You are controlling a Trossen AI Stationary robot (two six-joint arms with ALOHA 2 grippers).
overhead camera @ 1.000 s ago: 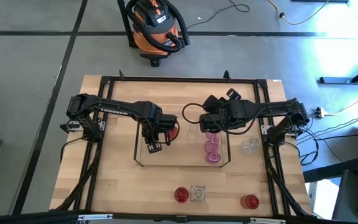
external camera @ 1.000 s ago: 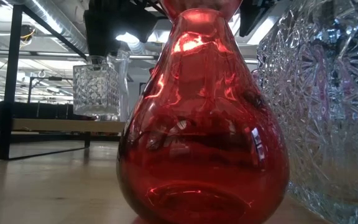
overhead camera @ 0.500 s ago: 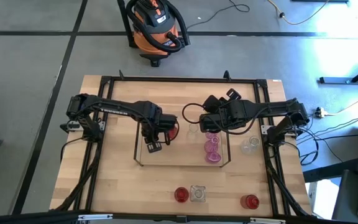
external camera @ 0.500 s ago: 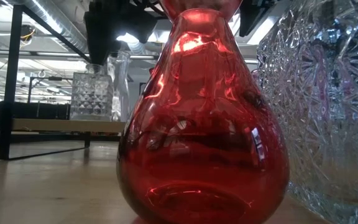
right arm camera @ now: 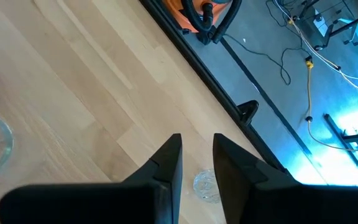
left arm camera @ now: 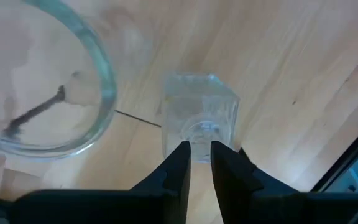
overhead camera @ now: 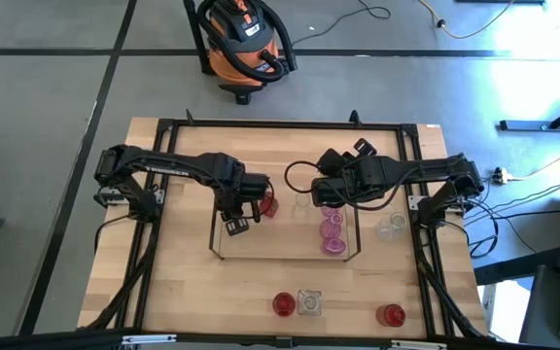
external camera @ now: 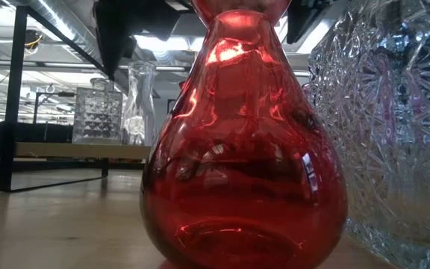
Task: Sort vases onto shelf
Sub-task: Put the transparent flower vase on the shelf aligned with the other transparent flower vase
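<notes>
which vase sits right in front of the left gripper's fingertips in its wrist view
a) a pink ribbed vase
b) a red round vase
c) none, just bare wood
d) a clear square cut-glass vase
d: in the left wrist view a clear square cut-glass vase stands on the wood just beyond the left gripper, with a clear round rim beside it.

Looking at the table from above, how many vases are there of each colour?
Red vases: 3
Pink vases: 3
Clear vases: 4, as far as I can tell
Total: 10
</notes>
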